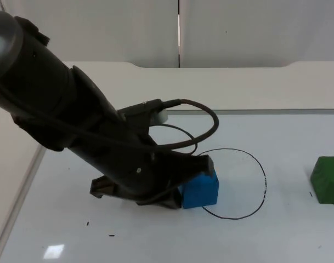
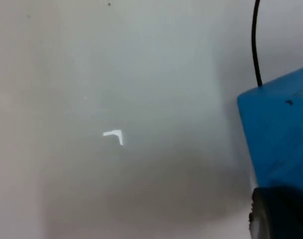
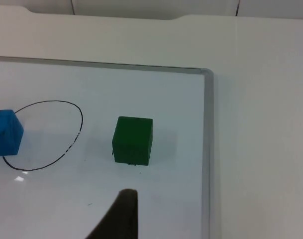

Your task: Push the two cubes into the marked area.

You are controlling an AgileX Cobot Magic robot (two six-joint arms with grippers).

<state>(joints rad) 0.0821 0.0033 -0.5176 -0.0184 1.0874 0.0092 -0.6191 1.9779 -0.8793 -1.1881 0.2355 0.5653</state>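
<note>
Pushing now: left arm is low over the whiteboard (image 1: 298, 241), shoving the blue cube (image 1: 200, 189) toward the marked circle (image 1: 232, 183).
Blue cube: sits right on the circle's line at abt 8 o'clock of the ring. Part over the line, part outside. In the left wrist view the drawn line runs up to the cube's corner (image 2: 278, 134). Not fully in yet, I'd say.
Left gripper (image 1: 197, 164): pressed against the cube's 9–10 o'clock side, touching it. Dark fingertip (image 2: 280, 214) sits against the cube in the wrist view. Claw wide or narrow: can't tell, arm body hides the fingers.
Green cube (image 1: 328, 179): well apart from the ring, out at 3 o'clock of it, near the board's right frame (image 3: 207, 149). Upright, nothing touching it.
Right gripper (image 3: 122, 219): waiting; one dark finger shows in its wrist view, nearer the cam than the green cube, w/ a gap between. Claw state: can't tell.
Progress: roughly a quarter. Blue half-entered, green not started.
Left to do: finish blue toward 3 o'clock, then green toward 9 o'clock into the ring.
</note>
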